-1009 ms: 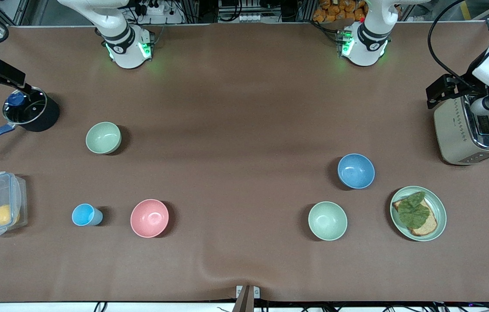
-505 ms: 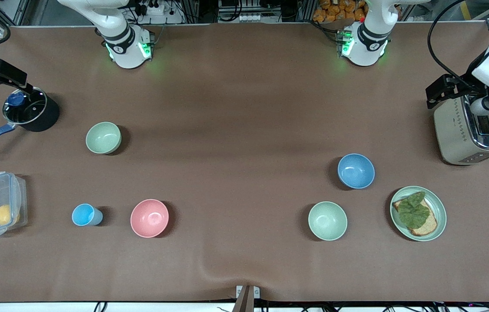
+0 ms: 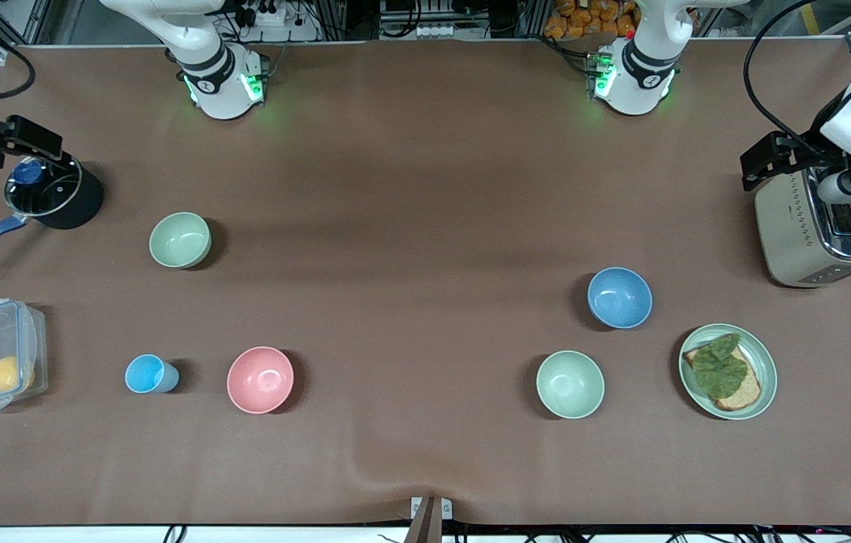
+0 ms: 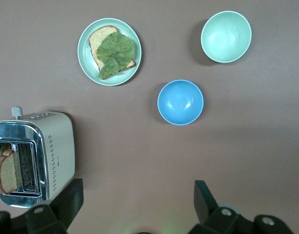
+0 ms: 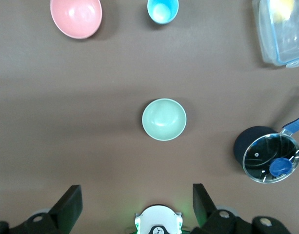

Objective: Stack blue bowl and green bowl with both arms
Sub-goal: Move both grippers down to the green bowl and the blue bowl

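the left gripper (image 4: 134,207), jaws spread, hangs over the toaster (image 3: 821,230); it should descend on the blue bowl (image 3: 619,297) rim nearby. the right gripper (image 5: 137,207), released, moves above the pot (image 3: 52,192), the green bowl (image 3: 179,240) near it.

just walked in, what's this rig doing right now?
Nothing is held yet. The blue bowl and the green bowl sit far apart on the table, unstacked. The left gripper hangs open over the toaster at its end; the right gripper moves open by the pot at the other end. A paler green bowl sits nearer the camera than the blue one.
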Robot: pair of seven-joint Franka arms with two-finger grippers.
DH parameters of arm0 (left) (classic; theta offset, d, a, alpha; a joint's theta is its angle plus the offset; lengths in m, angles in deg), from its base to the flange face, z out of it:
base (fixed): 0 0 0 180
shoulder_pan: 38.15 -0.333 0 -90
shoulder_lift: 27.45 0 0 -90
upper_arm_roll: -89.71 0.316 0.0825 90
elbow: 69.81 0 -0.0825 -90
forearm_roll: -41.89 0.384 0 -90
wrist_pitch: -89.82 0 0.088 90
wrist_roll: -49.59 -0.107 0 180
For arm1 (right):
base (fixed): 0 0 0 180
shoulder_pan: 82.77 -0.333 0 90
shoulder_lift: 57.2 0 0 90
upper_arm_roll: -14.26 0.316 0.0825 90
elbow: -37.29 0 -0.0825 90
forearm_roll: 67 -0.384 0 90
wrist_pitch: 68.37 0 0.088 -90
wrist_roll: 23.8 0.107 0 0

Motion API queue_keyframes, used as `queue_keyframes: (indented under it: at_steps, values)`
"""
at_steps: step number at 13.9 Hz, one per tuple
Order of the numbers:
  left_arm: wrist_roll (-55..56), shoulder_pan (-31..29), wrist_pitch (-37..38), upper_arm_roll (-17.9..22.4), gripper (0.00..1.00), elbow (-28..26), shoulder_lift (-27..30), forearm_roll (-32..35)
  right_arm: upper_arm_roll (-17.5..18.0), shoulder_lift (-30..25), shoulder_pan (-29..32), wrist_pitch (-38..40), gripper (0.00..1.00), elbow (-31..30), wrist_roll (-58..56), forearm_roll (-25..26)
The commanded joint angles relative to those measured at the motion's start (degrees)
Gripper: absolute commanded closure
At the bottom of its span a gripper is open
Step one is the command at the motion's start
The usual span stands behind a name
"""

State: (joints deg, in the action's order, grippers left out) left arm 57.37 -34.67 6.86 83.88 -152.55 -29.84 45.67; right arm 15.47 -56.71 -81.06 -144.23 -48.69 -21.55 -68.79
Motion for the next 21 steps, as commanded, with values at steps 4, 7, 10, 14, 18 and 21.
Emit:
queue_keyframes:
  at_steps: [4, 7, 10, 14, 18, 21]
  values:
    - [-0.57, -0.31, -1.58, 0.73, 0.0, 1.1, -3.49, -0.62, 0.64, -2.24, 4.18, -8.06, 0.0, -13.4, -1.9, 0.56]
    - [-0.48, -0.05, -3.52, 0.65, 0.0, 0.84, -7.0, -0.61, 0.64, -3.56, 7.25, -13.77, 0.0, -20.69, -6.28, 0.56]
    - [-0.4, -0.23, -7.39, 0.65, 0.0, 0.22, -10.0, -0.35, 0.64, -6.37, 8.57, -21.15, 0.0, -29.56, -9.37, 0.47]
    - [-0.4, -0.67, -10.55, 0.73, 0.0, 0.13, -13.34, -0.35, 0.64, -6.55, 9.8, -28.89, 0.0, -36.52, -10.68, -0.05]
    - [-0.83, -1.63, -13.45, 0.65, 0.0, -0.48, -17.12, -0.35, 0.47, -6.03, 12.53, -40.23, 0.0, -44.43, -16.23, -1.02]
    - [-1.1, -1.72, -16.52, 0.73, 0.0, -2.41, -18.88, -0.26, 0.38, -5.5, 12.62, -47.78, 0.0, -49.35, -16.23, -1.02]
